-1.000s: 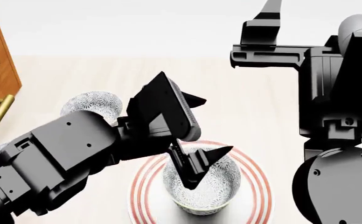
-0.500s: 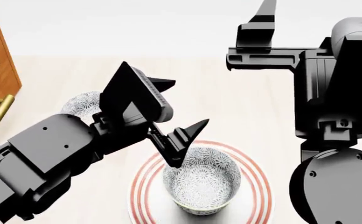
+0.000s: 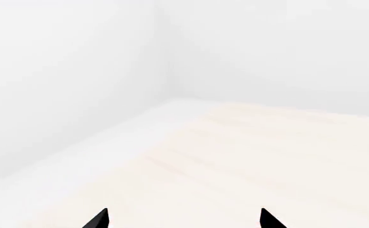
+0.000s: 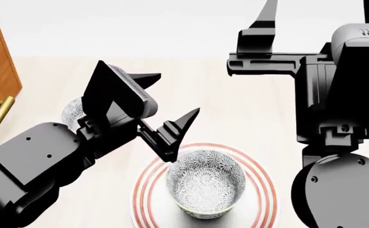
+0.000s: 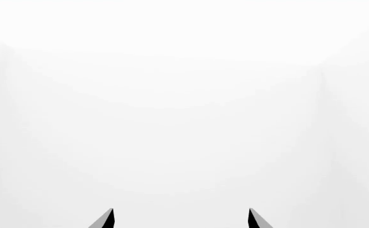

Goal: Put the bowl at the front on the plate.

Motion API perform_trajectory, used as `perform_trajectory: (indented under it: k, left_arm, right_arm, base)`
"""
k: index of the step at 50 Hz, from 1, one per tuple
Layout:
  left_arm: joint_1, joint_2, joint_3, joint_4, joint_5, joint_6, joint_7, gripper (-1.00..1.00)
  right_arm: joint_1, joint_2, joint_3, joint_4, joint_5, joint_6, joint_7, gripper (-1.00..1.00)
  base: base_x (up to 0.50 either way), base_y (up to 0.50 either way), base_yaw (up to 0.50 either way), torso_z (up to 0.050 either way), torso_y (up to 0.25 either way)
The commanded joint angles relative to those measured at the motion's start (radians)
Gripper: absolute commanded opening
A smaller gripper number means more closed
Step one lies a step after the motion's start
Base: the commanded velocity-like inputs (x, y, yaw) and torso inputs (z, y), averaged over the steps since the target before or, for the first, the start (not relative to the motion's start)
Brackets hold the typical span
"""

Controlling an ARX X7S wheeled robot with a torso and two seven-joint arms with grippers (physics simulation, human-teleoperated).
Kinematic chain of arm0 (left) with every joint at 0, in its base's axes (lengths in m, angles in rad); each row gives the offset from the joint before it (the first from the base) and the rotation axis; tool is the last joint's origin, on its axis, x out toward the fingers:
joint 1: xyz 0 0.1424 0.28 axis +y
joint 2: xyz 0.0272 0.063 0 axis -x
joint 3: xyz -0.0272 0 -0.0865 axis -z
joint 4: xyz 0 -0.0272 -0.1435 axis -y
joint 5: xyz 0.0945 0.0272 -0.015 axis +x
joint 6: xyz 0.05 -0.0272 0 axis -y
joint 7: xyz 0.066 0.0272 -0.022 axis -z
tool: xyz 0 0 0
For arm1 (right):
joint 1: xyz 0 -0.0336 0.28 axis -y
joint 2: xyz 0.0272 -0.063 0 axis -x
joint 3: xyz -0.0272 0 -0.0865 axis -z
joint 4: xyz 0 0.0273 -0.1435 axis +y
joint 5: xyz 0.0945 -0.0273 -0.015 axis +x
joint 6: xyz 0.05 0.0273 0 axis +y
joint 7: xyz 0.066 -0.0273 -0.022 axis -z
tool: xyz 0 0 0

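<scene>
Pale wood counter [image 4: 248, 109] carries the plate [image 4: 260, 199]; the bowl [image 4: 205, 183] sits upright at its centre. Left gripper [image 4: 171, 126] is raised behind and to the left of the bowl, jaws open and empty. Right gripper [image 5: 179, 219] points at a blank wall, jaws open. Another bowl [image 4: 72, 111] stands partly hidden behind the left arm.

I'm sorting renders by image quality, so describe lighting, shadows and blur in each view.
Head view: even, soft light, everything sharp, with no glare on the bowl or the plate and only faint shading around them. Left wrist view: pale and washed out, a low-contrast tabletop meeting white walls, only the black jaw tips crisp. Right wrist view: almost pure white, featureless apart from the jaw tips.
</scene>
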Motion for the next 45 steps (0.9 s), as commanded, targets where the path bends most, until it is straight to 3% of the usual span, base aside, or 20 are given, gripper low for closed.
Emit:
perform_trajectory:
  k: [1, 45]
  left_arm:
    - [0.029, -0.030, -0.021, 0.038, -0.014, 0.014, -0.045, 1.00]
    - [0.106, -0.185, -0.098, 0.350, -0.060, 0.034, -0.259, 1.00]
  right_arm:
    - [-0.011, -0.003, -0.004, 0.005, -0.002, -0.013, 0.000, 1.00]
    - [-0.065, -0.001, -0.029, 0.032, 0.002, -0.041, -0.020, 1.00]
  base:
    - [0.00, 0.00, 0.00, 0.000, 0.000]
    - [0.00, 0.00, 0.00, 0.000, 0.000]
